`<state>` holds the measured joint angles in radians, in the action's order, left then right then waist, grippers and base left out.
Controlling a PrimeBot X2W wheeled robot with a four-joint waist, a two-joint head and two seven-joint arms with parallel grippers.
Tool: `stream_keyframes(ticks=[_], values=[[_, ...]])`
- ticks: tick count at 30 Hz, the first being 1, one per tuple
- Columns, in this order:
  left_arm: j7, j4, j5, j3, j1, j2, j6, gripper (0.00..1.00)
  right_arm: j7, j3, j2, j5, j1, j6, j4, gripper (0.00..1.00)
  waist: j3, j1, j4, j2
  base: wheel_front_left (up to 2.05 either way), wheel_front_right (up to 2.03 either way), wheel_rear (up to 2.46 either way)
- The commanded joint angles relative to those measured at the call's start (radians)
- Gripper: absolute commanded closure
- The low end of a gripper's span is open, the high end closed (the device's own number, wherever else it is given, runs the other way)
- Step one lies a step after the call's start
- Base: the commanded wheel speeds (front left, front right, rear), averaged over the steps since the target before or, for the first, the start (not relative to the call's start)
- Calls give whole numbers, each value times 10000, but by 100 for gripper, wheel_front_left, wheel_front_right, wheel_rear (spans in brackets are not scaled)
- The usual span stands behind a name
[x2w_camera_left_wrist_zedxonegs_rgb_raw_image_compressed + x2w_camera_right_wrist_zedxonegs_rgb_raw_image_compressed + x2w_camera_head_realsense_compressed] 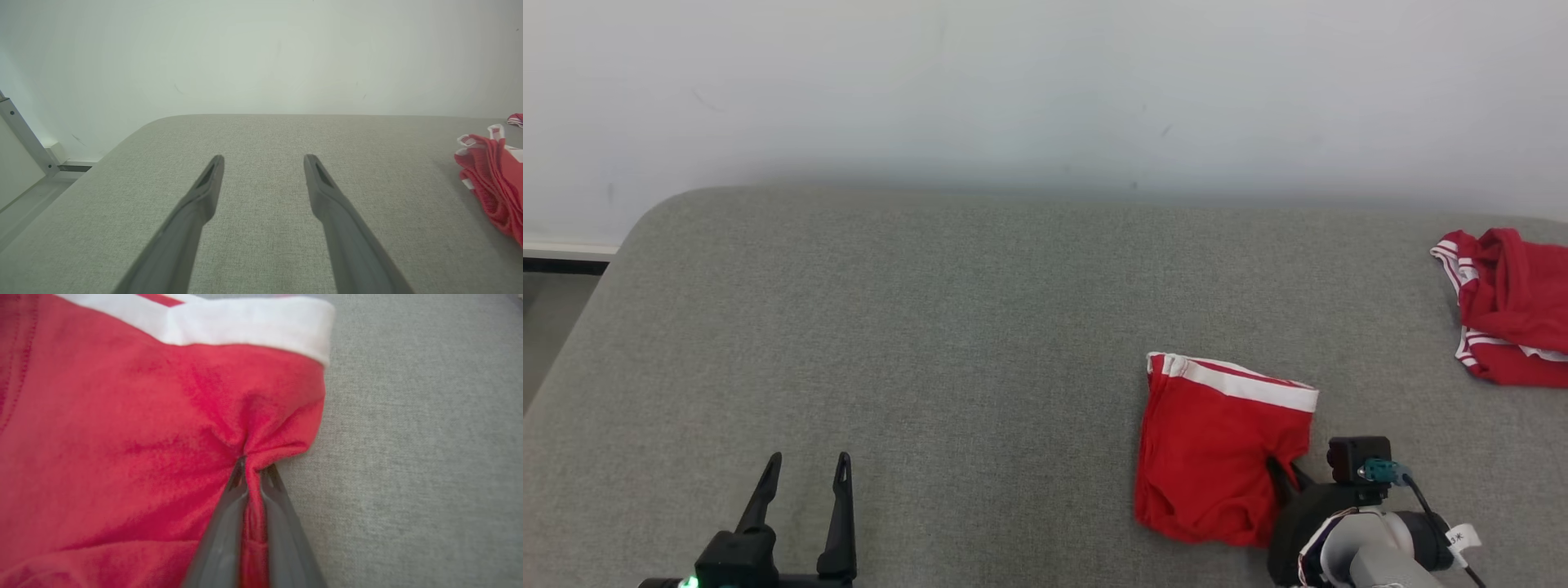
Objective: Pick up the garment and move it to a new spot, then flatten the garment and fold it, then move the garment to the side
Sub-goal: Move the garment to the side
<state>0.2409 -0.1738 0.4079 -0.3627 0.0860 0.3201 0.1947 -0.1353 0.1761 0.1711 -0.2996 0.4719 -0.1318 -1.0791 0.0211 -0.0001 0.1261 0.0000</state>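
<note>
**Grey fabric table [915, 327], red garment [1209, 441] pinched on its right edge**

Can't really tell what the garment is, shorts maybe. In the head view the right arm covers its near right corner, and the right wrist view cuts off its left and near parts. It lies on the near right part of the table.

The right gripper [253, 469] is clamped on a small pucker of red cloth at the garment's right edge, a bit below the white band [1241, 384]. Its fingertips are half buried in the fold.

That band sits at the far end and runs left to right with a slight tilt, so the long axis goes roughly near to far.

The left gripper [805, 469] is well apart at the near left, fingers spread wide. Another red bundle [1511, 310] lies far right, cut off by the frame edge. A pale wall [1045, 82] stands behind.
</note>
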Motion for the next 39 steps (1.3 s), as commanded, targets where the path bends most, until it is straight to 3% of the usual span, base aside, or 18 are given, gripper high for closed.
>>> stream_keyframes(ticks=[1,7,18,26,39], values=[[70,-16,19,5,13,-52,23,0,12,50,138,-26,11,30,-116,100,99,1,-94,0,0,0,0],[137,137,-63,48,413,-63,-36,0,-43,1280,922,-116,1434,32,358,100,1038,1,-648,0,0,0,0],[205,229,-440,-21,1875,-258,-241,0,544,3554,3522,-1341,3882,32,1996,100,3358,1,-1731,0,0,0,0],[236,744,-801,88,2644,-169,-289,0,864,4250,5168,-2187,5367,32,2443,100,4581,1,-2315,0,0,0,0],[93,2896,-1552,348,2603,489,255,0,1232,4605,7104,-2784,7013,32,2606,100,5591,1,-3025,0,0,0,0]])
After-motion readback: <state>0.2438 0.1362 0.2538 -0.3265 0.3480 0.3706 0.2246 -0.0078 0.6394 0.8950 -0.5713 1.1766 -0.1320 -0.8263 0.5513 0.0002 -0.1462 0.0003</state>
